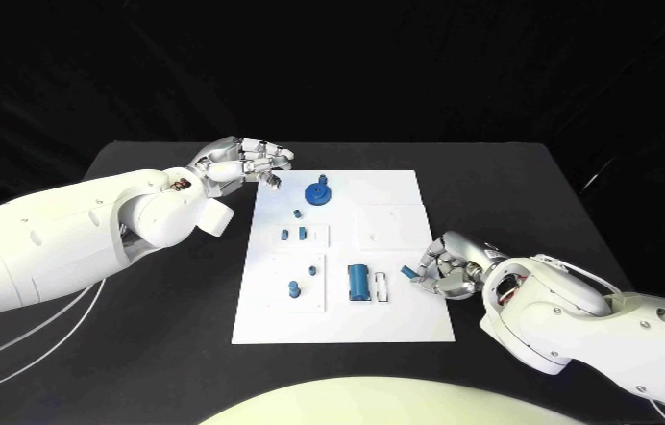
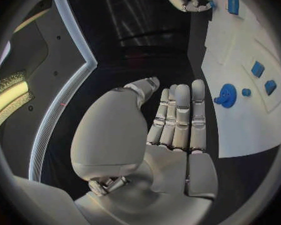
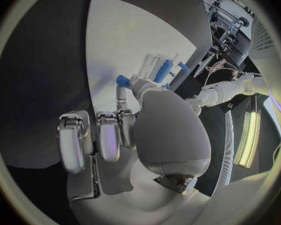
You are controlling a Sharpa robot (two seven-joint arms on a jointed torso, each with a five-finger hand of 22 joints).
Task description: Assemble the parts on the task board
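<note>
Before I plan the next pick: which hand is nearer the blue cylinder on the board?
Right. The right hand sits just beside the blue cylinder, at the task board's right edge. The left hand is off the board's far left corner, well away.

Right hand (image 3: 137,135), perhaps pinching blue part (image 3: 122,80)

- The task board (image 1: 395,324) looked like smooth, matt white plastic or card; which one could not be told.
- The blue cylinder (image 1: 359,280) and the blue round part (image 1: 319,192) looked like smooth plastic with a slight sheen.
- The table (image 1: 153,348) had a matt black surface.
- The left hand (image 1: 250,162) and right hand (image 1: 446,269) looked like silvery metal or metallic plastic, smooth and softly glossy.
- The left arm (image 1: 84,237) and right arm (image 1: 582,324) wore smooth, glossy white plastic shells.
- The backdrop (image 1: 332,50) looked like matt black cloth.
</note>
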